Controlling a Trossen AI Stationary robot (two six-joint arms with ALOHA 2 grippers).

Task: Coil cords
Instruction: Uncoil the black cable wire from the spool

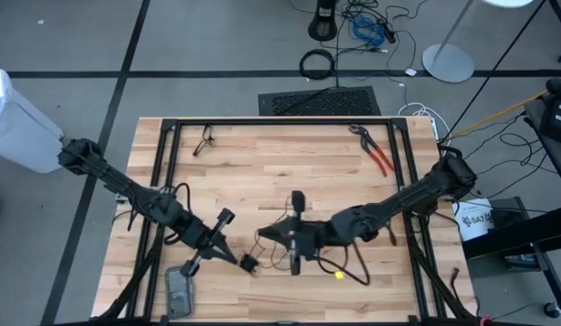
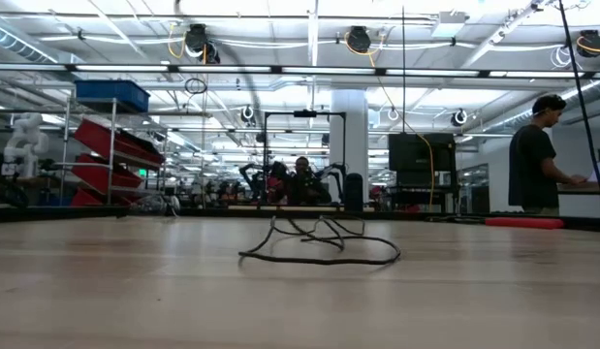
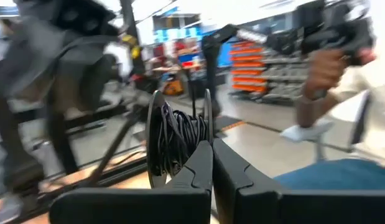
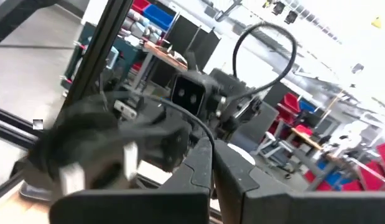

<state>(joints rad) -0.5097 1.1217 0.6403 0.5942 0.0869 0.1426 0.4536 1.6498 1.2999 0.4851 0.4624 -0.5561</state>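
Pale butcher-block wooden table [image 1: 262,172] across the middle of the high view, framed by black rails. Left gripper [image 1: 235,259] low and left of centre, fingers [image 3: 195,171] pressed together; just past their tips in the left wrist view, a tight bundle of black cord turns [image 3: 176,143], with no telling whether anything is pinched. Right gripper [image 1: 262,237] near the centre of the high view, pointing toward the left one, the two close but apart. Fingers [image 4: 195,168] closed there too, with the thin black cord [image 4: 186,121] curving down into the seam at their tips.

Lies otherwise in loose loops on the wood, that thin black cord [image 1: 348,270], just below and right of centre in the high view. Shows in the low view as flat loops [image 2: 319,258] at mid-frame.

Red-handled pliers [image 1: 375,152] at the table's upper right, well apart from both grippers. Flat grey slab [image 1: 178,290] at the lower left. Thick black cable ring [image 1: 318,63] on the floor, top centre. Person in dark clothes [image 2: 534,160] standing at the far right of the low view.
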